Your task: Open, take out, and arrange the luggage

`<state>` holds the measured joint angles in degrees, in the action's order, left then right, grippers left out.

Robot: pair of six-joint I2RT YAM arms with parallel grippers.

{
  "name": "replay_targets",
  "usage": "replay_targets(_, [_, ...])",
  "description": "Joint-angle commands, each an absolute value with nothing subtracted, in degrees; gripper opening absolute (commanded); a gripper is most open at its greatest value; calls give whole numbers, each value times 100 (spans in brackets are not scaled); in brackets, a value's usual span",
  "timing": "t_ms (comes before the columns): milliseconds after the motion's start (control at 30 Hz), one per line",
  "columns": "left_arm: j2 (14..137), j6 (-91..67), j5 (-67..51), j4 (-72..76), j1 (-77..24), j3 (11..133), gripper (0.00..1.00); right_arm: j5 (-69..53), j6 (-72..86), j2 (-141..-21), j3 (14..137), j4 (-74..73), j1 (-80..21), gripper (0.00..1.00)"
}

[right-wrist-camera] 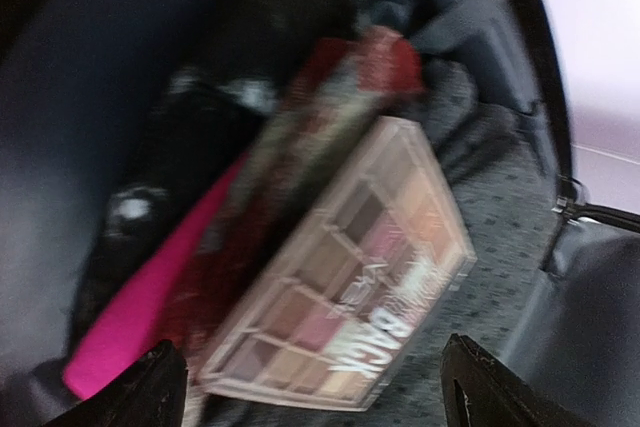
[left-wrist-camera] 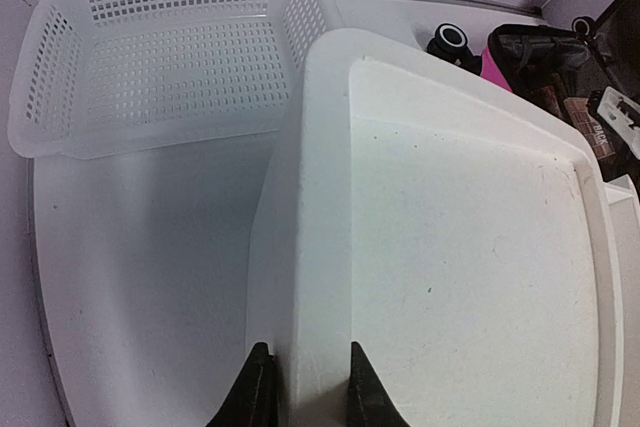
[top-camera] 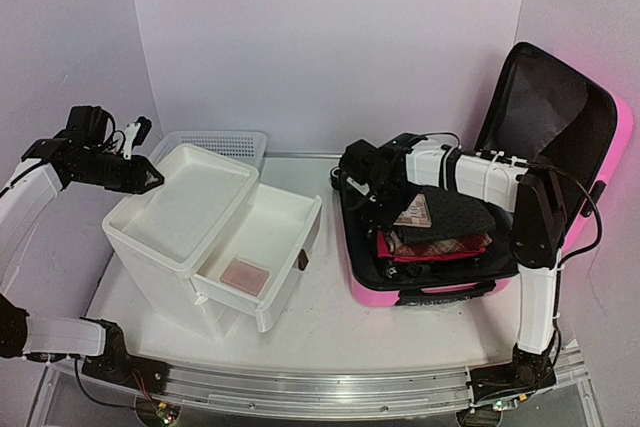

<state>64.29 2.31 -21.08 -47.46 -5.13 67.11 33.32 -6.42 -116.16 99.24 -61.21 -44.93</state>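
pink luggage [top-camera: 420, 297] open, right gripper [right-wrist-camera: 325, 387] spread over the palette [right-wrist-camera: 350, 287]

the luggage lies at the right of the table [top-camera: 330, 317], lid [top-camera: 545, 107] propped up, folded things [top-camera: 445, 222] stacked in its lower half. the right gripper is inside it, jaws spread wide, holding nothing; the palette lies just below, between the fingertips [right-wrist-camera: 160, 387]. its long axis runs away from the gripper, leaning right, so the jaws span its short width. the left gripper [left-wrist-camera: 305, 387] hangs well apart over the drawer unit [left-wrist-camera: 450, 247]'s corner, fingers [left-wrist-camera: 255, 392] slightly parted; whether they pinch its rim i cannot tell.
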Motion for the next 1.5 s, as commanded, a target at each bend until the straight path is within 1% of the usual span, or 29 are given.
replay_targets(0, [6640, -466, -3177, -5467, -542, 6339, 0, 4343, -570, -11545, 10057, -6003, -4504, 88])
replay_targets(67, [6621, -466, -3165, -5468, -540, 6332, 0, 4462, -491, -11358, 9972, -6005, -4507, 86])
replay_targets(133, [6635, -466, -3171, -5468, -543, 6334, 0, 4504, -509, -11193, 9873, -6003, -4504, 86])
replay_targets(367, [6641, -466, -3188, -5469, -543, 6329, 0, 5026, -527, -10812, 9490, -6016, -4483, 95])
replay_targets(533, [6627, -466, -3184, -5470, -538, 6298, 0, 5084, 56, -10416, 9128, -6102, -4439, 96])
replay_targets(600, [6603, -466, -3190, -5473, -543, 6293, 0, 5191, 599, -10215, 8981, -6253, -4365, 96])
replay_targets(667, [6586, -466, -3171, -5467, -544, 6288, 0, 5050, 1042, -10021, 8869, -6458, -4294, 96])
replay_targets(733, [6578, -473, -3178, -5468, -545, 6283, 0, 4747, 1476, -9758, 8659, -6570, -4234, 98])
replay_targets(833, [6575, -466, -3189, -5471, -544, 6267, 0, 3995, 2165, -9233, 8132, -6647, -4081, 98])
replay_targets(933, [6589, -458, -3212, -5472, -545, 6250, 0, 2947, 2402, -8888, 7815, -6551, -4046, 98])
replay_targets(1067, [6569, -439, -3240, -5473, -538, 6231, 0, 2056, 2899, -8455, 7441, -6539, -4012, 98])
replay_targets(1167, [6569, -465, -3281, -5461, -544, 6206, 0, 996, 3816, -7967, 6835, -5397, -3780, 98])
replay_targets(1233, [6596, -466, -3323, -5459, -545, 6223, 0, 658, 4604, -7811, 6404, -4465, -3694, 96])
replay_targets(1267, [6603, -466, -3338, -5450, -539, 6229, 0, 604, 4945, -7797, 6256, -4027, -3664, 93])
replay_targets(1300, [6590, -466, -3354, -5450, -539, 6243, 0, 615, 5294, -7830, 6186, -3759, -3619, 87])
replay_targets(1333, [6570, -466, -3358, -5458, -540, 6248, 0, 802, 5400, -7887, 6280, -3666, -3579, 84])
replay_targets(1400, [6507, -466, -3358, -5458, -542, 6264, 0, 1276, 5338, -8071, 6552, -3646, -3483, 81])
replay_targets(1433, [6478, -459, -3365, -5458, -545, 6261, 0, 1216, 5366, -8193, 6646, -3647, -3330, 80])
replay_targets(1467, [6448, -451, -3359, -5462, -544, 6260, 0, 1110, 5477, -8290, 6682, -3647, -3121, 74])
